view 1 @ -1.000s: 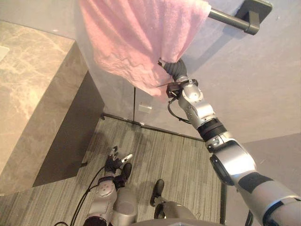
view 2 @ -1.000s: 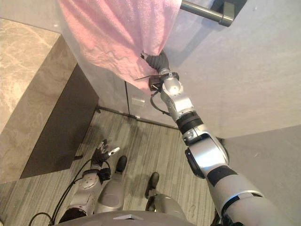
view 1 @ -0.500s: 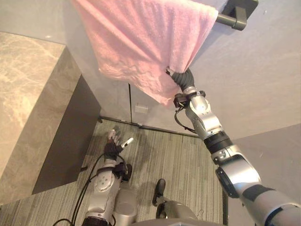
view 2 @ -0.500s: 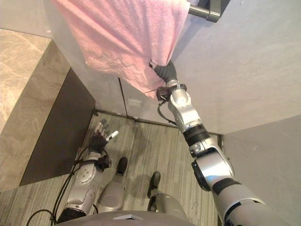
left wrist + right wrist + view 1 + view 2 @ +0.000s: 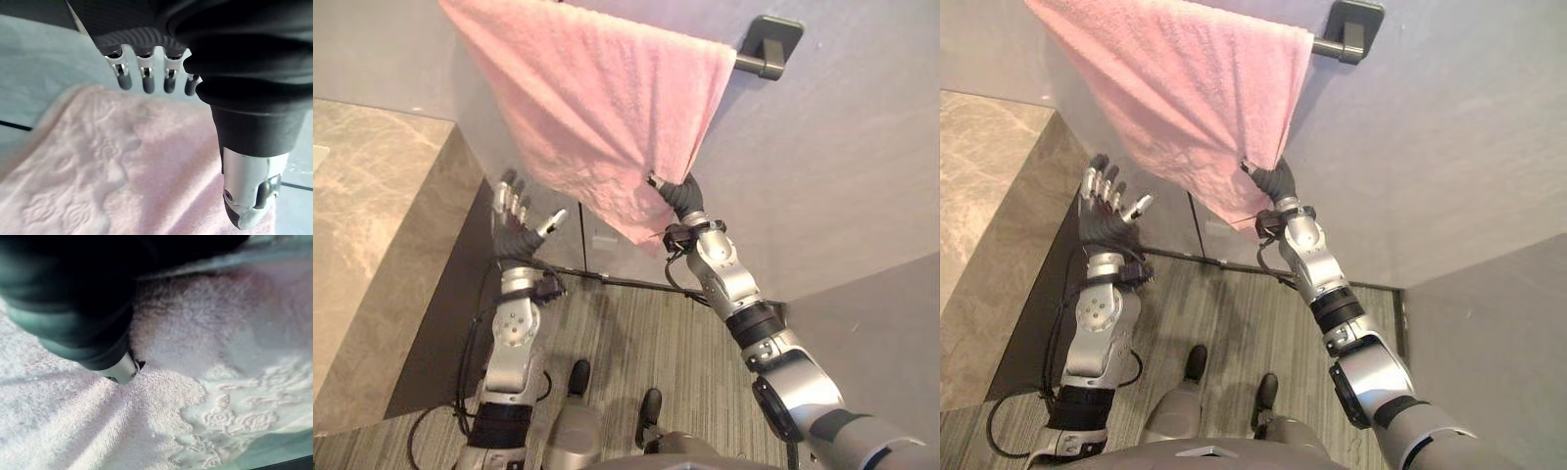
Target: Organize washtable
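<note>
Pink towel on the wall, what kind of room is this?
Most likely a bathroom or washroom. A pink towel hangs over a dark wall bar, and a marble-look counter stands off to the left of it.

My right hand (image 5: 679, 196) is gripping the pink towel (image 5: 597, 108) near its lower corner. The towel covers most of the towel bar (image 5: 747, 66) (just its far end shows), and the top edge cuts off the towel's upper corner.
</note>
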You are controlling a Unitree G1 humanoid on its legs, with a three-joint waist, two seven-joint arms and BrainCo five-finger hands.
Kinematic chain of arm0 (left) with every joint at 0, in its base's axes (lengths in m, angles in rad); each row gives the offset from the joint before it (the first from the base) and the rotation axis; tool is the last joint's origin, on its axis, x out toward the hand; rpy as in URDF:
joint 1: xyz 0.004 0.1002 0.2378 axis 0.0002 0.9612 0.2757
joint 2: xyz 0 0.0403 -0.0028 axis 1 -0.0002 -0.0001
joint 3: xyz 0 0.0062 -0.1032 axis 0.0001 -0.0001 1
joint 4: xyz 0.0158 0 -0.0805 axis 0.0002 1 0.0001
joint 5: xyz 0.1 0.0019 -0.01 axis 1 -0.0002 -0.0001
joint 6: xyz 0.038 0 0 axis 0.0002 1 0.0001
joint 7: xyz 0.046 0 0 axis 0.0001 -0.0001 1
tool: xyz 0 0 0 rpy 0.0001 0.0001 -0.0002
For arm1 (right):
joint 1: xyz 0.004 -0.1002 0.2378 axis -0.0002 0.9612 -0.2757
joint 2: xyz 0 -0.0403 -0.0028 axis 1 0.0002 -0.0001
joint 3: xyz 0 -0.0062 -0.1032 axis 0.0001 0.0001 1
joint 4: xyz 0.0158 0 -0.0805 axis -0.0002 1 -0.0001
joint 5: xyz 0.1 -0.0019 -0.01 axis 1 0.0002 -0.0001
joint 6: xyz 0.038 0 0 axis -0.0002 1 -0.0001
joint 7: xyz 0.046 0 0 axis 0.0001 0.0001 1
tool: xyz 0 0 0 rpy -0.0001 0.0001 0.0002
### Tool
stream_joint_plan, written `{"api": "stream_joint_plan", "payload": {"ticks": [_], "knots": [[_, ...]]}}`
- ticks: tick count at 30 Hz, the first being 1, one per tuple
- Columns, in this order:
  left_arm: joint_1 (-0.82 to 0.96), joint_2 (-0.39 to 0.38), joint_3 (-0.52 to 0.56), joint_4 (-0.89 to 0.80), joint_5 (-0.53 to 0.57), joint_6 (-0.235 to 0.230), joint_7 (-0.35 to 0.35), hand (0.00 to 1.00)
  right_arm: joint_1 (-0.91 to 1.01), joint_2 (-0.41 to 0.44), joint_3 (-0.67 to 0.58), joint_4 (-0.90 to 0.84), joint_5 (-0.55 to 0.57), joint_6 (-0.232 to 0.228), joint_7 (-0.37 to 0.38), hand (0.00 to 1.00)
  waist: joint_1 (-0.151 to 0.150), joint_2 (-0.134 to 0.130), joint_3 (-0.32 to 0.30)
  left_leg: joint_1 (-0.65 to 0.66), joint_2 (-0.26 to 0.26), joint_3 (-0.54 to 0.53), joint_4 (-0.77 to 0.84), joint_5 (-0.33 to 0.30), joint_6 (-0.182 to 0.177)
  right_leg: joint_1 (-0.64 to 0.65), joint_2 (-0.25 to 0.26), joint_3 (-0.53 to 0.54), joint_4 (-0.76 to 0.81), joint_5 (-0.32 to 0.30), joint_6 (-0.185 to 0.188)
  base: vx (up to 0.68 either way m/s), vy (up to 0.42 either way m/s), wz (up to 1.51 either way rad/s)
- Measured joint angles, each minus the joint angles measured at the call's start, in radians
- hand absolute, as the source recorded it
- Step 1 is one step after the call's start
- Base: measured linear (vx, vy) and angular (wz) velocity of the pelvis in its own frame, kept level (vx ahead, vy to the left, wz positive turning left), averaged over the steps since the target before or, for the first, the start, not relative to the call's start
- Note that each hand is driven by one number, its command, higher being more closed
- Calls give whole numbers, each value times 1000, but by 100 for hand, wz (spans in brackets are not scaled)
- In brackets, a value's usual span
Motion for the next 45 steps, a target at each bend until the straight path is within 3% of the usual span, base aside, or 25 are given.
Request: {"api": "stream_joint_plan", "payload": {"ticks": [8,15,25,28,39,45], "knots": [[-50,-1,30,-8,95,8,90,0,2,12,0,-5,0,0,-3,100,0,-1,-1,-1,0,19,0,0,0,-2,0,15,-17,16,1,-2,3,-7],[-99,1,134,-9,117,18,154,0,2,17,-1,-6,-1,0,-15,100,1,-1,-2,-3,0,29,0,-1,1,-3,0,29,-28,25,1,1,1,-3],[-162,65,274,104,133,59,185,0,-3,18,-21,-3,-1,-1,-23,100,3,-10,-8,-19,0,45,0,0,2,-28,1,47,-28,37,4,-5,3,-5],[-197,118,275,158,133,63,184,0,-4,18,-28,0,0,-1,-24,100,2,-19,-14,-25,1,53,0,1,2,-38,1,57,-29,42,5,-6,4,-8],[-384,193,224,311,127,65,175,0,-18,20,-22,-7,1,-11,-24,100,-1,-23,-17,-52,2,78,-1,8,3,-77,1,83,-28,63,9,-22,7,-7],[-475,207,183,391,112,66,173,0,-32,32,16,-5,2,-20,-26,100,-26,-27,-19,-59,1,94,0,12,6,-93,0,101,-29,78,10,-20,10,-9]]}}
